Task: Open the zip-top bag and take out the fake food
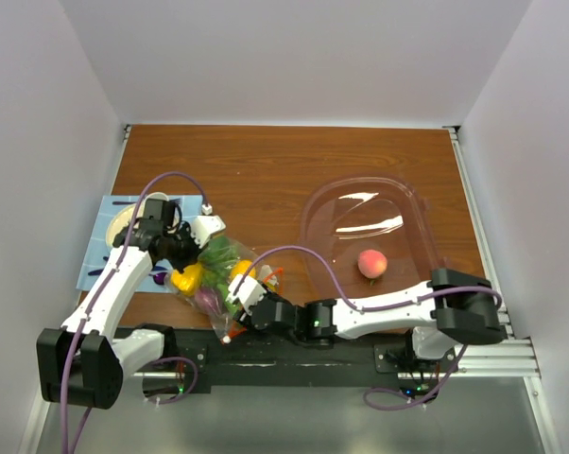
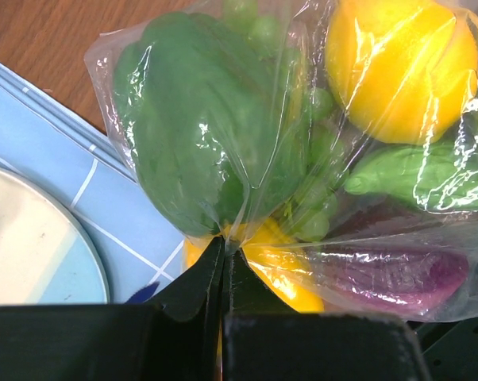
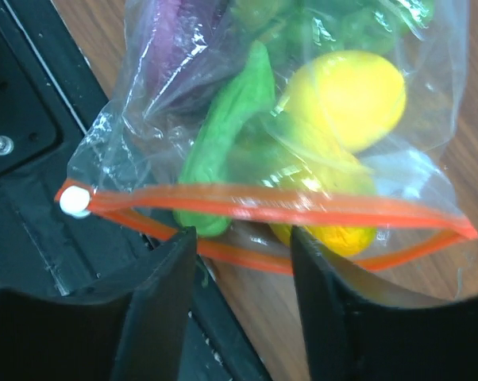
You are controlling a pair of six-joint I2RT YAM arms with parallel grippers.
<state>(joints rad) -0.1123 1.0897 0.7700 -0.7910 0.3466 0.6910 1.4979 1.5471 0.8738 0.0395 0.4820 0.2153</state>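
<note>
Bag (image 1: 218, 272) on table (image 1: 266, 161), lower left of centre in top view, between both arms. Fake food (image 2: 398, 63) inside (yellow, green, purple pieces pressed against plastic). Left gripper (image 2: 223, 258) closed, pinching fold of bag film at bottom of its wrist view. Right gripper (image 3: 243, 274) jaws apart, astride orange zip strip (image 3: 263, 202); strip's two halves parted mid-length. Peach (image 1: 372, 263) lies in clear tub (image 1: 422, 222), right of centre. Blue mat (image 1: 100, 251) with plate (image 2: 32, 238) at left.
</note>
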